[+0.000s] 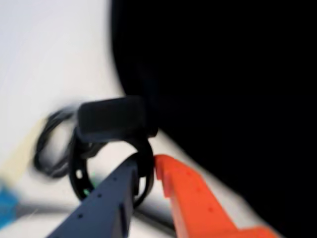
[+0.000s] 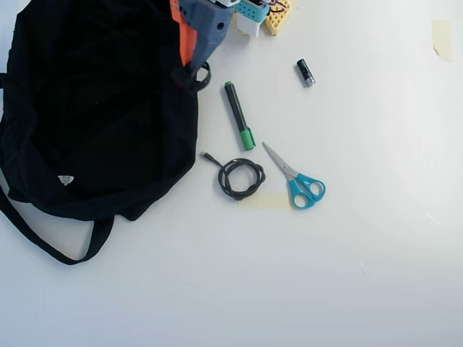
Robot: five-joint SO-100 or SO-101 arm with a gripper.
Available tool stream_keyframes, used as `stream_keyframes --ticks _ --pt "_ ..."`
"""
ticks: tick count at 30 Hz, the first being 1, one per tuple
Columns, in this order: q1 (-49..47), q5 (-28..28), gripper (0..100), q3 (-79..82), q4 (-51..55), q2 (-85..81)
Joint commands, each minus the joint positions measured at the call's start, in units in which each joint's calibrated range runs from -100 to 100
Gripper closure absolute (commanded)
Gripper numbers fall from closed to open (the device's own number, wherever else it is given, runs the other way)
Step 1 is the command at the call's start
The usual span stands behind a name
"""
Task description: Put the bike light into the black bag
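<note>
In the overhead view, one black bag (image 2: 94,108) fills the left. At its right edge, far side, the gripper (image 2: 189,72) clamps the one bike light (image 2: 197,76) by its strap ring. Rightward lie one marker (image 2: 238,116), one coiled cable (image 2: 241,178), one pair of scissors (image 2: 296,178), one small cylinder (image 2: 305,72).

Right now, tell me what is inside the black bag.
Nothing shows: the black bag is uniformly dark, so its contents cannot be told. The bike light is outside at its edge, strap loop in the gripper.
</note>
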Motion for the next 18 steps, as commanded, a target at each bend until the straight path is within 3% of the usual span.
stream_keyframes --ticks 1,6,13,18 --pt "10.68 3.45 98 -0.52 -3.46 0.31" --pt "18.61 5.44 98 -0.88 -8.62 8.69" --pt "30.05 6.07 97 -4.20 -25.76 32.76" --pt "27.21 3.34 65 -15.88 -15.00 31.76"
